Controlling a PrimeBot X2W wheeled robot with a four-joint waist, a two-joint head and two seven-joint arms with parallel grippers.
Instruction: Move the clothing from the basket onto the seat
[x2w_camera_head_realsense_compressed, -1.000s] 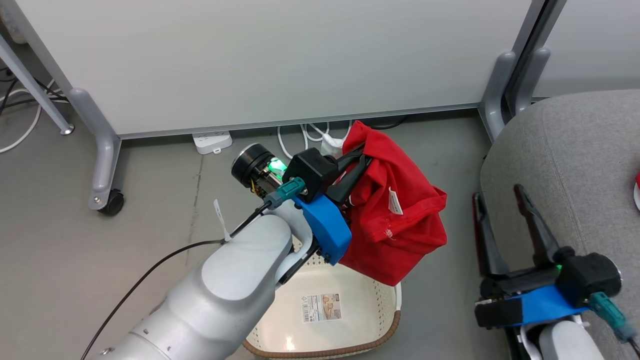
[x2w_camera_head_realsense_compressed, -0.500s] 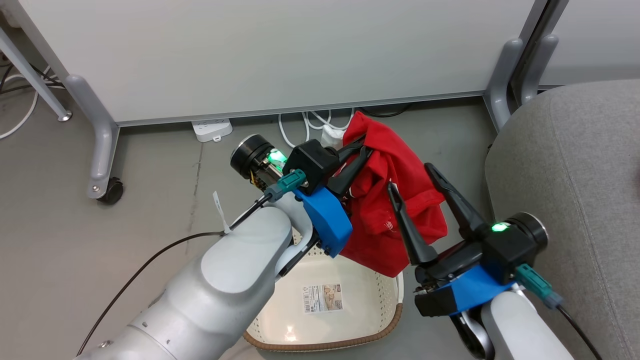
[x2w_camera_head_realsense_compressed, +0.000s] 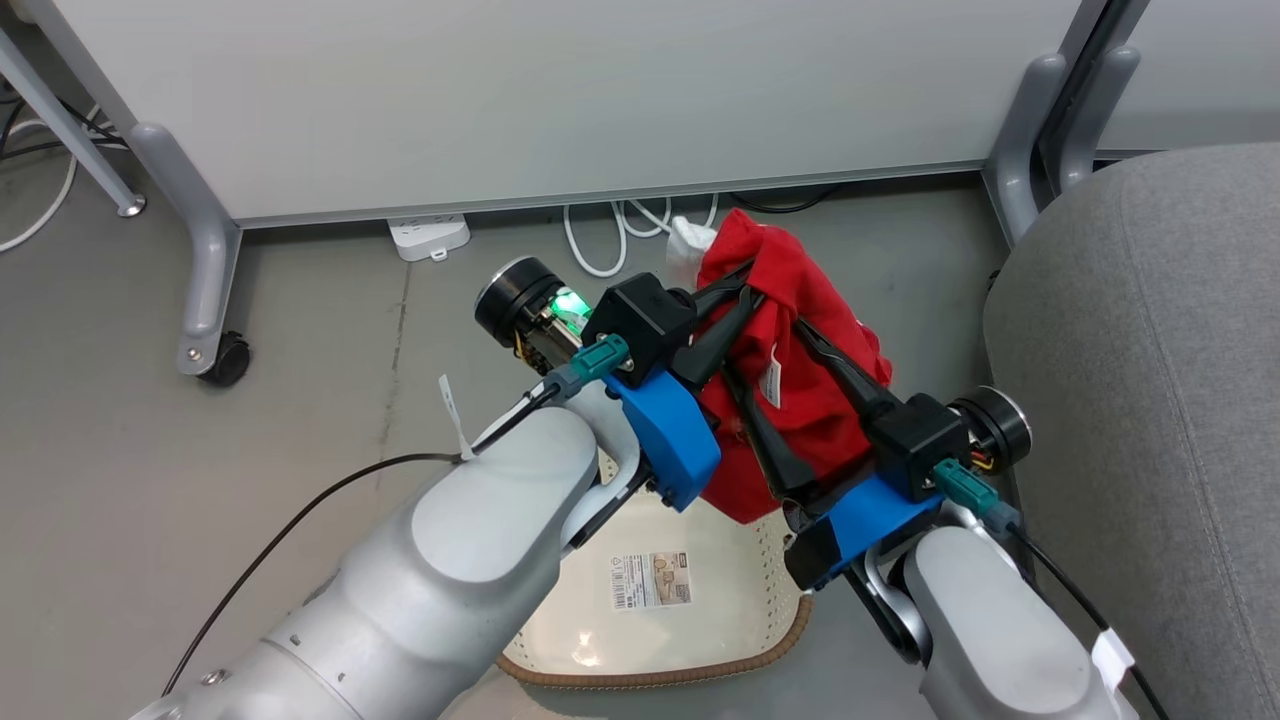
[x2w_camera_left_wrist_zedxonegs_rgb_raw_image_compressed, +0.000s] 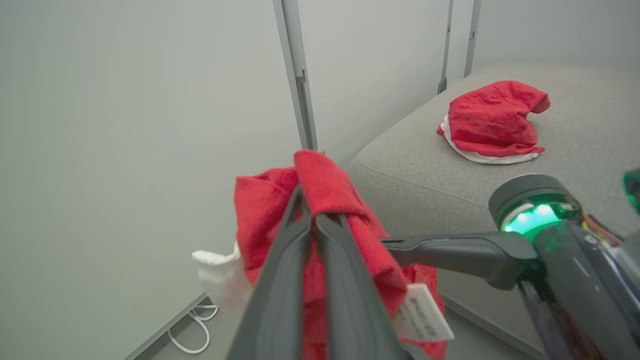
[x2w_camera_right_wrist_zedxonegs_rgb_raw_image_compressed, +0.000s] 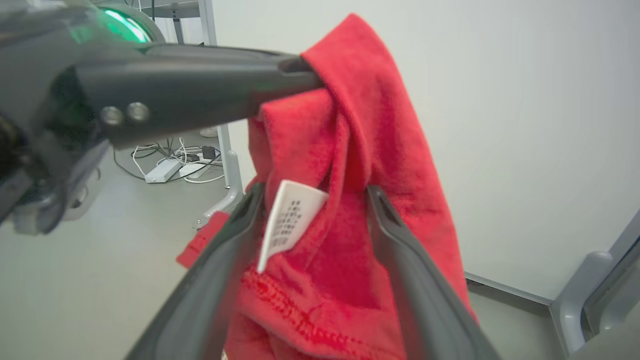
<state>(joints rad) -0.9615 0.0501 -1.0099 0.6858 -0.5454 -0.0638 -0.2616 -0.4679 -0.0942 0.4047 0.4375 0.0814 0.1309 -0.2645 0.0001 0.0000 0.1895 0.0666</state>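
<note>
**A:** How is your light?

**B:** Bright and even, from overhead. Your shadows on the floor are faint and soft-edged.

**A:** Glare?

**B:** 1 white hotspot on the basket bottom, and the green lamp on your left wrist blooms.

**A:** Focus?

**B:** Your head view is sharp. In your 2 wrist views the left gripper and right gripper smear near the lens. The clothing looks slightly soft, perhaps. Edges bow a little.
</note>
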